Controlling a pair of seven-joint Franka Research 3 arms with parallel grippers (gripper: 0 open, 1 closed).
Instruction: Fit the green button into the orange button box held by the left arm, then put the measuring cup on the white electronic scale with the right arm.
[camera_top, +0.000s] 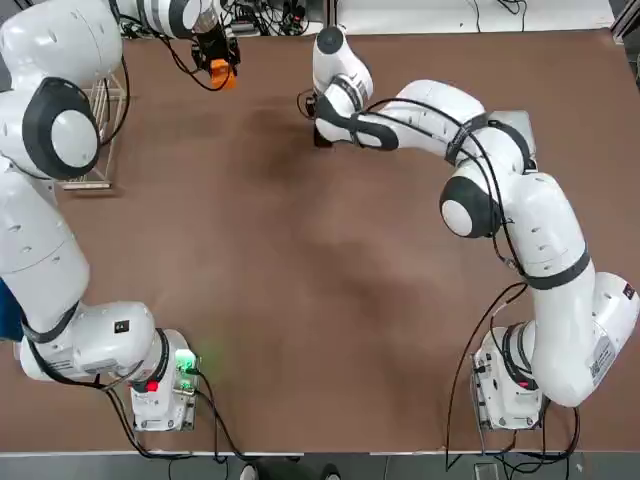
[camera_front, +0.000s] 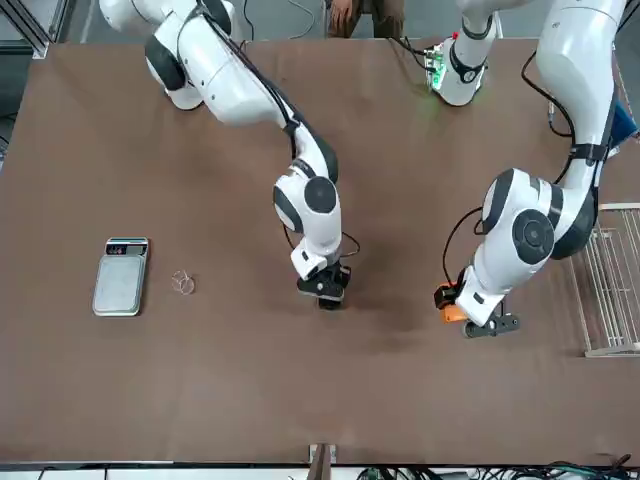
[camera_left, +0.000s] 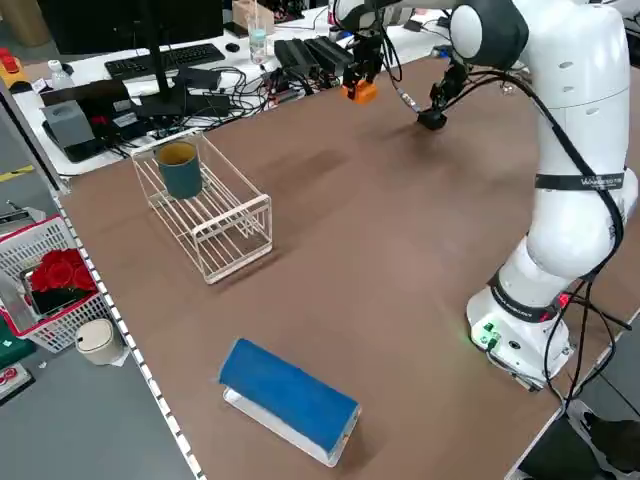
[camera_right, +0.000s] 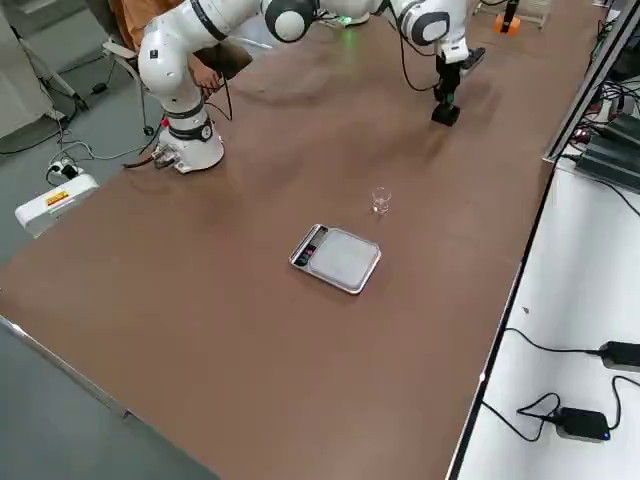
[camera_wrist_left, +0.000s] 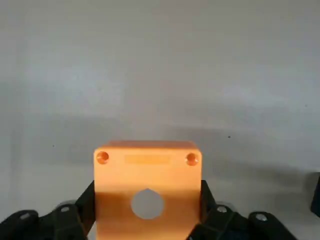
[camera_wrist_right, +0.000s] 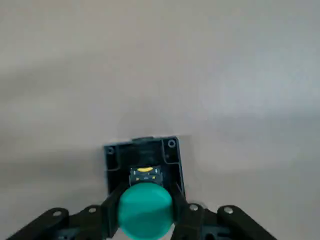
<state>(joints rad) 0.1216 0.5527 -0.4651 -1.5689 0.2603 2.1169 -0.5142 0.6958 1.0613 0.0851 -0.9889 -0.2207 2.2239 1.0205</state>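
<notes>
My left gripper (camera_wrist_left: 147, 220) is shut on the orange button box (camera_wrist_left: 147, 175), whose round hole faces the wrist camera. From above, the orange button box (camera_top: 223, 73) hangs at the far left of the table. My right gripper (camera_wrist_right: 145, 222) is shut on the green button (camera_wrist_right: 145, 210), its dark body pointing down at the table. Seen from across the table, this right gripper (camera_front: 326, 287) is low over the middle, left of the orange box (camera_front: 447, 299). The measuring cup (camera_front: 182, 283) stands upright beside the white electronic scale (camera_front: 120, 277), both far from the arms.
A wire rack (camera_left: 208, 218) holding a teal mug (camera_left: 181, 170) stands on the robot's left side of the table. A blue-topped block (camera_left: 290, 397) lies near that side's front edge. Cables and desk clutter run along the far edge.
</notes>
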